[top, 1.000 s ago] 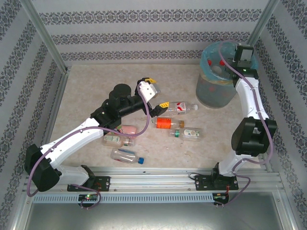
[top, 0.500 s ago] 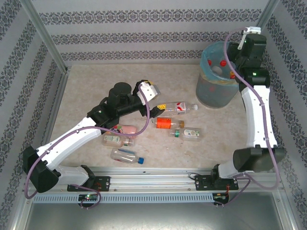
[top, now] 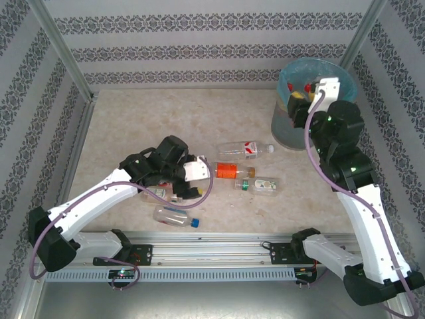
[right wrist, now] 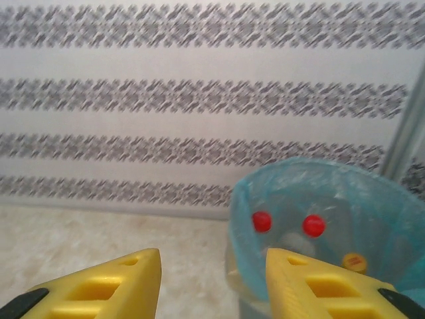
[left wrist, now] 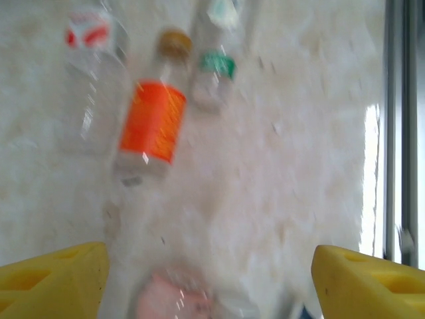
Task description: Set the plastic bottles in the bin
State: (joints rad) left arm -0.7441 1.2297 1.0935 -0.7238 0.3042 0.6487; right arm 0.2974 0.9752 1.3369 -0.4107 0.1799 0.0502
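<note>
Clear plastic bottles (top: 244,150) loose on table (top: 133,119), centre toward 6 o'clock; we see red caps (right wrist: 313,225) inside bin (top: 292,133) at 2 o'clock. Left jaws wide apart, empty, over pink-label bottle (left wrist: 174,302). Right jaws parted, empty, beside bin.

No text, brand name or number can be read anywhere.

- The bottle with the orange label (top: 228,171), lying on the surface, shows a solid colour band. Any print is too small from above and smeared in the left wrist view (left wrist: 153,123).
- The bottle with the red-and-white label (top: 244,149) shows a red mark on white, with no letters legible.
- The bottle with the green label (top: 260,184) shows green patches and nothing readable.
- The yellow cap (right wrist: 355,261) inside the bin (right wrist: 299,174) carries a reddish mark, too blurred to tell.
</note>
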